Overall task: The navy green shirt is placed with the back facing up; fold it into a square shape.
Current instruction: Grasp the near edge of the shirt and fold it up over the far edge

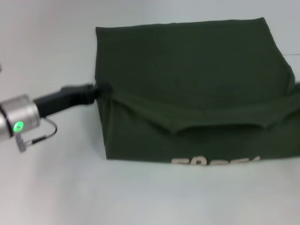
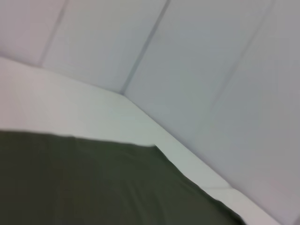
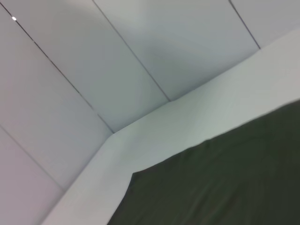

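**A:** Dark olive-green fabric fills most of the head view. It is the navy green shirt [image 1: 197,89], partly lifted off a pale white table [image 1: 51,47] and already folded into a rough rectangle. What do you want placed first?

**B:** The grippers. Where are they?

**A:** The left gripper [image 1: 101,89] reaches in from the left side on a black wrist with a silver cuff [image 1: 18,115] behind it, where a small green light glows. Its tip sits at the shirt's left edge, about halfway along that edge. The fabric bunches up right at the tip, so the fingers appear pinched onto the cloth, though they are small and dark against it and I am not certain.

**B:** And the shirt from there?

**A:** It spreads away from that gripper toward the right side of the table. A long crease runs from the gripper's tip across the cloth, dipping toward the near edge. On the near side of the crease, pale lettering [image 1: 213,161] shows along the shirt's near hem, partly cut off by the fold.

**B:** The right gripper?

**A:** It does not appear in any view. Both wrist cameras show only olive cloth, the white tabletop edge and a grey panelled wall [image 2: 197,70] beyond.
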Robot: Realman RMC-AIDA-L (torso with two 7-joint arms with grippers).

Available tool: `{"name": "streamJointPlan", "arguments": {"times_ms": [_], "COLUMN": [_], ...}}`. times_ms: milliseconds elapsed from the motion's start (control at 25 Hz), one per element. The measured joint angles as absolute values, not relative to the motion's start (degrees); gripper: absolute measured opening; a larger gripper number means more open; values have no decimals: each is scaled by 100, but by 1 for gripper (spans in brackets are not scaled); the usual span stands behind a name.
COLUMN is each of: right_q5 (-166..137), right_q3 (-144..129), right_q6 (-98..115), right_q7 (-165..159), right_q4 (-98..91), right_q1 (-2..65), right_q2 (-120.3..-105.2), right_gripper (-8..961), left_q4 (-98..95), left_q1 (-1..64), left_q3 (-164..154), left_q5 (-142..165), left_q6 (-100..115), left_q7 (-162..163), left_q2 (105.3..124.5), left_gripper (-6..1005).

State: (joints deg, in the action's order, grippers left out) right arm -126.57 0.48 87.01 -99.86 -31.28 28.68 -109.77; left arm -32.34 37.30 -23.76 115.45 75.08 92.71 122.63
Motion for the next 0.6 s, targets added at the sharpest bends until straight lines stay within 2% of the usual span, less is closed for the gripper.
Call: {"name": "streamJointPlan", "arguments": {"times_ms": [320, 600], "right_q5": [-12657, -12388], "right_q3": [-475, -618], "right_q6": [6445, 4583], "right_q7": [-9916, -9220], "right_q4": [-2780, -2063], "right_q1": [4048, 4629], "right_q2": [-11038, -11114], "right_gripper": [14, 14], "left_q4": [-2843, -2238], "left_q1": [4531, 4853], "left_q3": [-2383, -2365], "left_q5": [11075, 9635], "left_q6": [5609, 4469], "left_q7": [9002, 7431], "left_q2": [12289, 12381], "left_gripper": [60, 60]}}
